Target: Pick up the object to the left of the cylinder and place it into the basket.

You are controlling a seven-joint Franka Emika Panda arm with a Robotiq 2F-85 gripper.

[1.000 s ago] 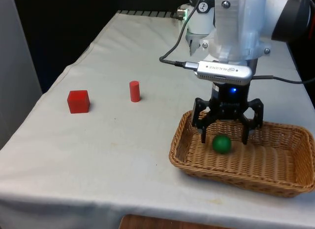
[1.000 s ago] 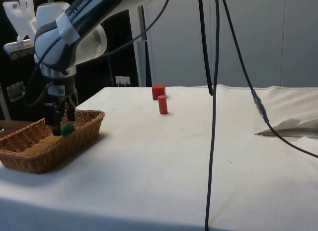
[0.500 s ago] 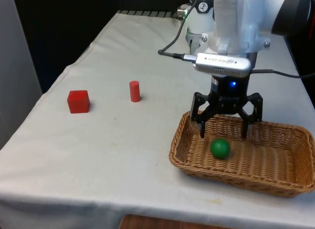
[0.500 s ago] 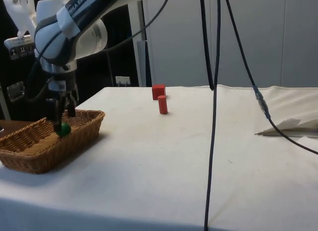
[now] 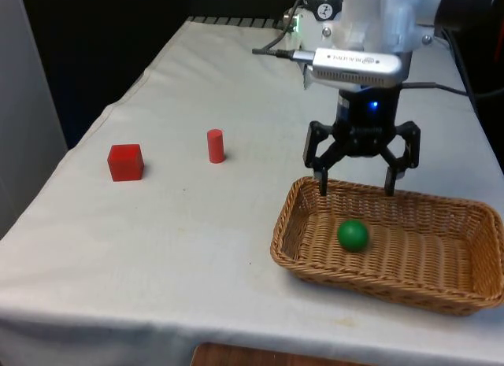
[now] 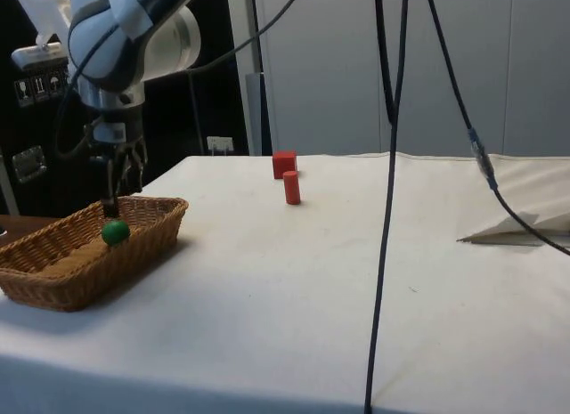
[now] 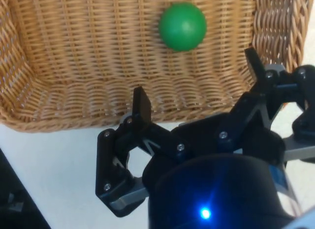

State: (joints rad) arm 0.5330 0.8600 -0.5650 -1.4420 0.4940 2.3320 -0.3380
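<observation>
Green ball (image 5: 353, 235) in woven wicker basket (image 5: 441, 291), apart from black two-finger gripper (image 5: 357, 184).
Jaws wide open, holding nothing, above basket's far rim; red cube (image 5: 125, 162) and red cylinder (image 5: 216, 146) on worktop.

Ball (image 5: 353, 235) in basket (image 5: 295, 256); cube (image 5: 125, 162) left of cylinder (image 5: 215, 146).

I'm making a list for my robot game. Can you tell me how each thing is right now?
Gripper: open, empty, above the basket's far rim.
Green ball: lying loose inside the basket, touched by nothing.
Wicker basket: upright on the table, holding the ball.
Red cylinder: standing upright on the cloth.
Red cube: sitting flat on the cloth, at the front view's left of the cylinder.
</observation>
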